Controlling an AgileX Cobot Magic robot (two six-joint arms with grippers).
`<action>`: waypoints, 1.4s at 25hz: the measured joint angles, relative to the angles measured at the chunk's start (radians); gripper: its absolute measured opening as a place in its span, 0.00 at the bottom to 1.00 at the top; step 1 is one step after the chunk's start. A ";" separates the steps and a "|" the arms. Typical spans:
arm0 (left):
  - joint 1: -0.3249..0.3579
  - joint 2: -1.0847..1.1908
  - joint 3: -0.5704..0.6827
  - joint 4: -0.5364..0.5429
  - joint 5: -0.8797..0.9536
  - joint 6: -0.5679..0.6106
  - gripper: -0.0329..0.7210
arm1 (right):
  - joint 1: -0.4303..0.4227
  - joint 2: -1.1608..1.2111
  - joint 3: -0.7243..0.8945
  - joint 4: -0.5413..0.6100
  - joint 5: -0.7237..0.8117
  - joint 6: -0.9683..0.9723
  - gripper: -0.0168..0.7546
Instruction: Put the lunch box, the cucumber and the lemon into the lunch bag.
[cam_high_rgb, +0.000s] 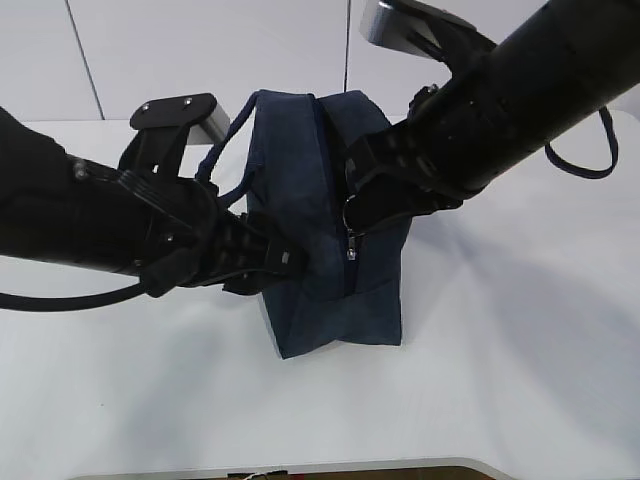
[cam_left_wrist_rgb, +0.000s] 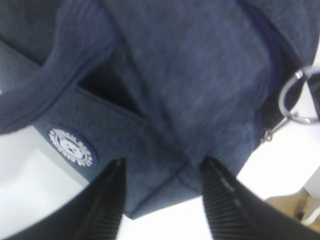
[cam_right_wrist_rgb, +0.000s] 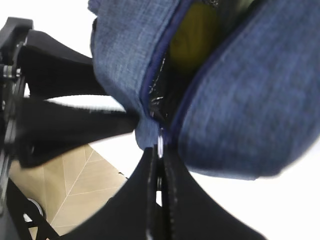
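One boxy dark navy fabric lunch bag (cam_high_rgb: 300, 215) stands on one white worktop (cam_high_rgb: 500, 350) — with one loop handle (cam_high_rgb: 235, 150), one silver ring pull (cam_left_wrist_rgb: 299, 102), one round white logo (cam_left_wrist_rgb: 70, 146). Two black tools: left tool (cam_high_rgb: 285, 260), right tool (cam_high_rgb: 352, 205). One yellow rounded lemon (cam_right_wrist_rgb: 196, 35) shows inside.

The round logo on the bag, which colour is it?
White, on the navy bag; the logo shows best in the left wrist view.

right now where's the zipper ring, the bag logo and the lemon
zipper ring (cam_left_wrist_rgb: 296, 102), left wrist view, on its silver loop
logo (cam_left_wrist_rgb: 71, 147), left wrist view, middle of the white round patch
lemon (cam_right_wrist_rgb: 196, 35), right wrist view, yellow skin inside the open bag
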 joint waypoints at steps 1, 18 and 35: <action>0.000 0.000 0.000 0.000 0.006 0.005 0.58 | 0.000 0.002 0.000 0.000 0.000 -0.002 0.03; -0.024 -0.043 0.084 -0.094 -0.006 0.234 0.63 | 0.000 0.015 -0.002 0.000 -0.008 -0.022 0.03; -0.026 0.073 0.025 -0.140 -0.026 0.291 0.70 | 0.000 0.015 -0.003 0.057 0.010 -0.075 0.03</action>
